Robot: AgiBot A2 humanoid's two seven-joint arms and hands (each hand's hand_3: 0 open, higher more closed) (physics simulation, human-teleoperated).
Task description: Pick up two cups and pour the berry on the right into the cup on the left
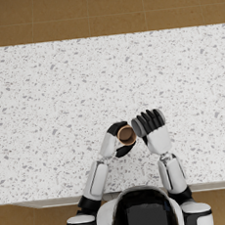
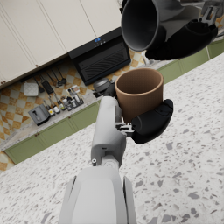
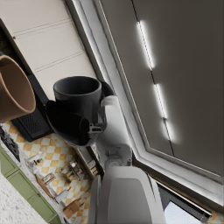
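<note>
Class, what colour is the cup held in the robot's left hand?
Brown, the cup in the left hand; the left wrist view shows it best.

A speckled white stone desk (image 1: 44, 102) spans the scene, with brown tiled floor (image 1: 99, 10) beyond its far edge. Cream cabinets (image 2: 39, 30) hang above a black range hood (image 2: 103, 59), checkered wall tiles (image 2: 17, 109) and green panels (image 2: 52, 133). Light strips (image 3: 151, 57) cross the grey ceiling (image 3: 192, 65).

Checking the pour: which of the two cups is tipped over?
The dark grey cup in the right hand is tipped; the brown cup in the left hand stands upright.
</note>
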